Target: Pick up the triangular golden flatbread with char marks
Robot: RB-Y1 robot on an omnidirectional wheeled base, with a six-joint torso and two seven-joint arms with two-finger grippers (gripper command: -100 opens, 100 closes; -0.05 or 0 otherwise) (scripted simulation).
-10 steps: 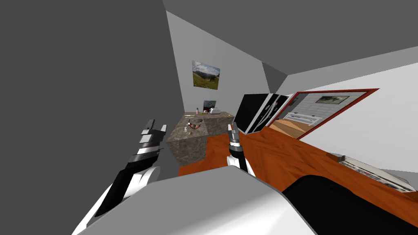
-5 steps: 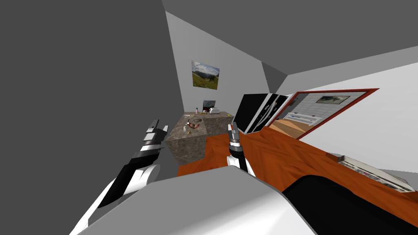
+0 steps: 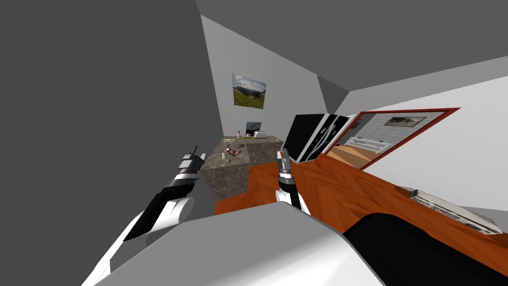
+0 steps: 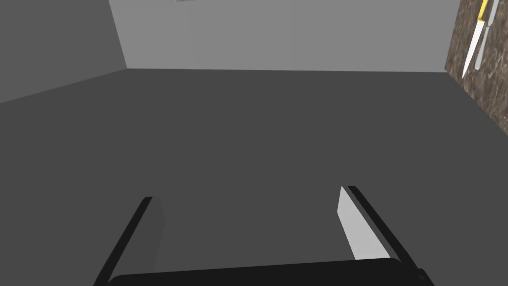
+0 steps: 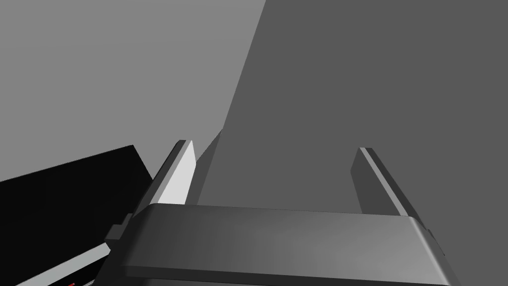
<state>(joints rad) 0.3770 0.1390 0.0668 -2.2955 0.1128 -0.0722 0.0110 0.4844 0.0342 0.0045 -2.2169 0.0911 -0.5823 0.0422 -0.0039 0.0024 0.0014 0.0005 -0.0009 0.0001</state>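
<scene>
Two grippers: left gripper [image 4: 246, 193], right gripper [image 5: 274, 145], fingers apart on each. One mottled brown stone counter [image 3: 228, 178], small items [image 3: 230, 151] on its top; triangular golden flatbread too small to tell among them.

The counter [image 3: 229, 175] stands ahead by the left wall; a toaster [image 3: 261, 133] sits at its far end, a picture [image 3: 249, 91] hangs behind, a fridge [image 3: 303, 140] stands right.
</scene>
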